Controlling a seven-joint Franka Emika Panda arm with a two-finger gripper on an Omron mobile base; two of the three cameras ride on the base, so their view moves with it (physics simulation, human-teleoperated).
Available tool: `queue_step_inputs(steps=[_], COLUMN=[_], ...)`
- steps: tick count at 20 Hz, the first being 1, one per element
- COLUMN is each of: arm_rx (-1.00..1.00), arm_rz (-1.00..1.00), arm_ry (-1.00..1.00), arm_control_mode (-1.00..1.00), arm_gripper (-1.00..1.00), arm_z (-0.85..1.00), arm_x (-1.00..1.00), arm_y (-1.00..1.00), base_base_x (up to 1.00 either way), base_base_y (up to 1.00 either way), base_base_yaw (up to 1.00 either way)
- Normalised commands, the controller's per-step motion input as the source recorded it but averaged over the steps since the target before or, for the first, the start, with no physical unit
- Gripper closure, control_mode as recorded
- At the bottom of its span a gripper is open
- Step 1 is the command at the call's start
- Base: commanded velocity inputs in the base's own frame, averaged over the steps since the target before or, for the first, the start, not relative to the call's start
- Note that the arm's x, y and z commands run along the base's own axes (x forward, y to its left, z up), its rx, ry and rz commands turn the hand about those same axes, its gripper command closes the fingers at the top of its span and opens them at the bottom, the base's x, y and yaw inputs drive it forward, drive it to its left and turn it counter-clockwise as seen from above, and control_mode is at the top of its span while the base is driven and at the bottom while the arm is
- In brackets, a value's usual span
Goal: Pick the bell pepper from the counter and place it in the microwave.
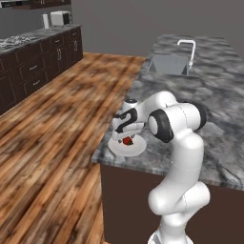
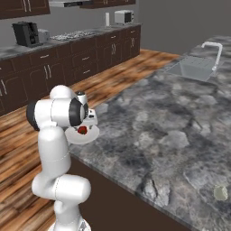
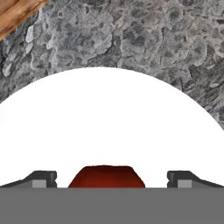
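Bell pepper (image 3: 106, 176) — small, glossy red — on a white plate (image 3: 109, 122); end effector (image 3: 107, 178) spread wide around it.

A rendered home kitchen with an island counter.

Beyond the gripper (image 1: 127, 138) a grey mottled stone counter (image 1: 200, 105) carries a steel sink (image 1: 167, 64) and a white faucet (image 1: 188, 50) at its far end. To the gripper's left, across a wood plank floor (image 1: 52, 143), dark brown drawer cabinets (image 2: 67, 63) line the wall, topped by what looks like a stovetop (image 2: 74, 34), a black appliance that may be a coffee machine (image 2: 25, 34), and a small white box, possibly a toaster (image 2: 123, 17). Right under the gripper lies a white plate (image 3: 109, 122).
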Motion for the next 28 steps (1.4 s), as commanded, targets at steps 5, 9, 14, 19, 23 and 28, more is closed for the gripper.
queue_step_inputs(steps=[5,9,14,19,23,28], arm_rx=[0.0,0.0,0.0,0.0,0.03,0.05], arm_rz=[-0.07,-0.09,-0.08,-0.1,-0.14,-0.14], arm_ry=[0.0,0.0,0.0,0.03,0.09,0.01], arm_control_mode=[-1.0,-1.0,-1.0,-1.0,-1.0,-1.0], arm_gripper=[-1.0,-1.0,-1.0,1.0,1.0,1.0], arm_z=[-0.12,-0.1,-0.21,-0.29,-0.23,0.0], arm_x=[-0.04,-0.08,0.0,0.0,0.0,-0.08], arm_y=[0.0,0.0,0.04,0.12,0.05,0.01], base_base_x=[0.0,0.0,0.0,0.0,0.0,0.0], base_base_y=[0.0,0.0,0.0,0.0,0.0,0.0], base_base_yaw=[0.0,0.0,0.0,0.0,0.0,0.0])
